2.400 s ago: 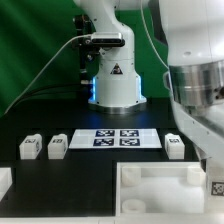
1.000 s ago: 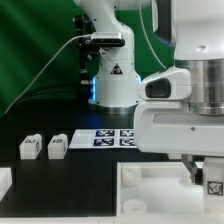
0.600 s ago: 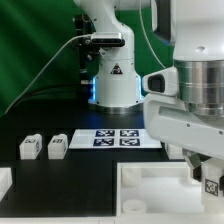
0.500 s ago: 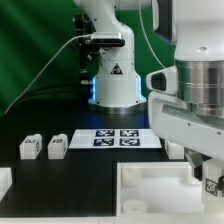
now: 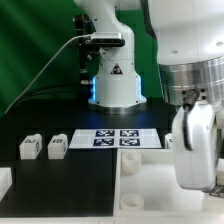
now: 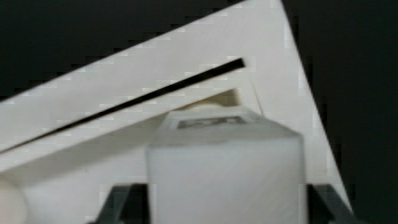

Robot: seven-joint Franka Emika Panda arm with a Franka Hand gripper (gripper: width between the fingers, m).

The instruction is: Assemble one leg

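Note:
In the wrist view a white leg [image 6: 222, 160] stands between my gripper's [image 6: 222, 206] two dark fingers [image 6: 121, 205], which press on both its sides. Behind it lies the large white square piece [image 6: 160, 80] with a dark slot. In the exterior view my gripper [image 5: 197, 168] hangs over the right end of that square piece [image 5: 150, 185]; the held leg is partly hidden by the hand there. Two more legs [image 5: 30, 147] [image 5: 57, 146] stand at the exterior view's left. Another leg [image 5: 169, 142] peeks out beside my arm.
The marker board [image 5: 115, 138] lies in the middle of the black table. The robot base [image 5: 112, 80] stands behind it. A white part [image 5: 4, 183] sits at the exterior view's left edge.
The wrist has turned and the hand now faces the camera side-on. The tagged leg seen at the lower right before is now partly hidden behind the hand.

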